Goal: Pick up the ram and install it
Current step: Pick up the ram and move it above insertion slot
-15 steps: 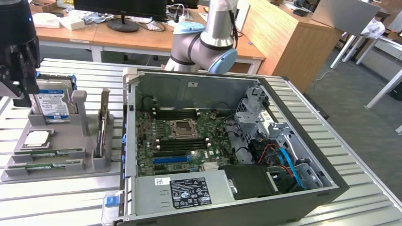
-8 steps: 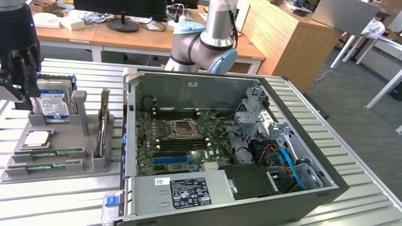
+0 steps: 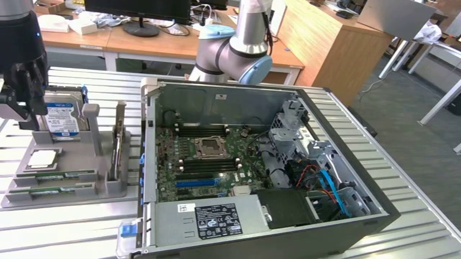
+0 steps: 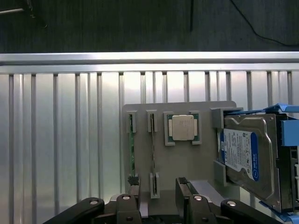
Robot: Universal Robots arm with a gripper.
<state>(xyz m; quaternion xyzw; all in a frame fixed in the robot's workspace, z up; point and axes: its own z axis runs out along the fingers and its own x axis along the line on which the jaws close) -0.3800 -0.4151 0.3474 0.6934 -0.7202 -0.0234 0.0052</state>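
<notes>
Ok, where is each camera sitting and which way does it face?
Exterior view: off the arm, raised, looking down at the table, case and tray; arm and gripper show.
Wrist view: on the wrist, looking down at the tray; the open gripper shows.
Shared: tray, CPU, drive, gripper.

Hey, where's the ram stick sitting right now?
The ram lies in the gray holder at the exterior view's left, beside the silver CPU chip on its side away from the hard drive, left of the open computer case.
</notes>
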